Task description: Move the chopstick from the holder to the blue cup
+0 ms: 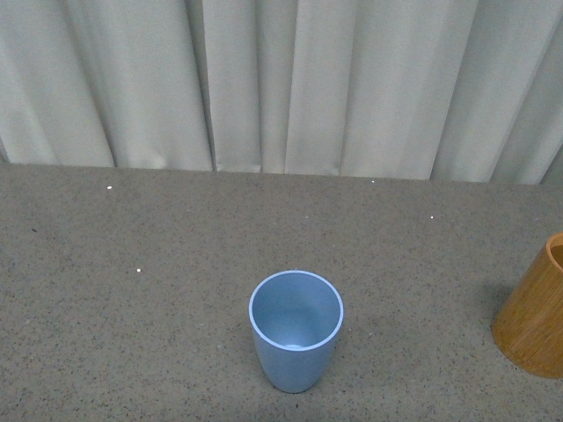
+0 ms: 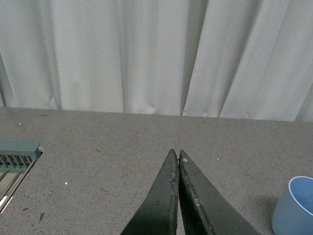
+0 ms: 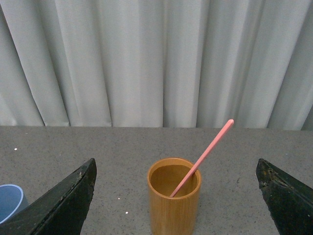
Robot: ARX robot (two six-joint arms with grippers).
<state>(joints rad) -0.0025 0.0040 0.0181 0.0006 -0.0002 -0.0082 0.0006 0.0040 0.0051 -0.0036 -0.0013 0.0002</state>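
Observation:
The blue cup stands upright and empty near the front middle of the table; it also shows in the left wrist view and the right wrist view. The orange-brown holder is cut off at the right edge of the front view. In the right wrist view the holder holds one salmon-pink chopstick leaning over its rim. My right gripper is open, its jaws wide apart either side of the holder, short of it. My left gripper is shut and empty above the table, the cup off to one side.
A grey speckled table runs back to a pale pleated curtain. A grey-green ribbed object with metal rails sits at the edge of the left wrist view. Neither arm shows in the front view.

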